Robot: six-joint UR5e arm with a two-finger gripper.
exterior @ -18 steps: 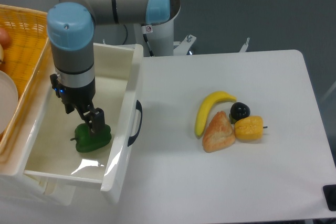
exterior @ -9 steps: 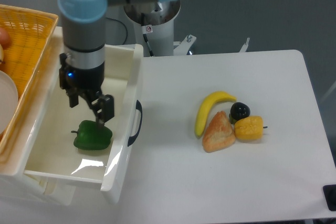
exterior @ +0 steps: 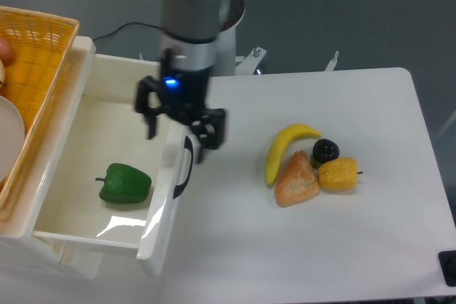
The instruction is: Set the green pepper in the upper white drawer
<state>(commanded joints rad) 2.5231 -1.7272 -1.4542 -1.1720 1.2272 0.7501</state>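
The green pepper (exterior: 125, 184) lies on the floor of the upper white drawer (exterior: 78, 126), near its front right part, with its stem pointing left. Nothing touches it. My gripper (exterior: 180, 131) hangs open above the drawer's right wall, close to the dark handle (exterior: 184, 167), up and to the right of the pepper. Nothing is between its fingers.
An orange woven basket (exterior: 32, 69) sits left of the drawer. On the table to the right lie a banana (exterior: 282, 149), a bread piece (exterior: 296, 180), a dark round fruit (exterior: 326, 150) and a yellow-orange pepper (exterior: 338, 174). The robot base (exterior: 224, 48) stands behind.
The gripper let go of the green pepper, rose out of the drawer and moved right over the drawer's right wall. The pepper stays on the drawer floor.
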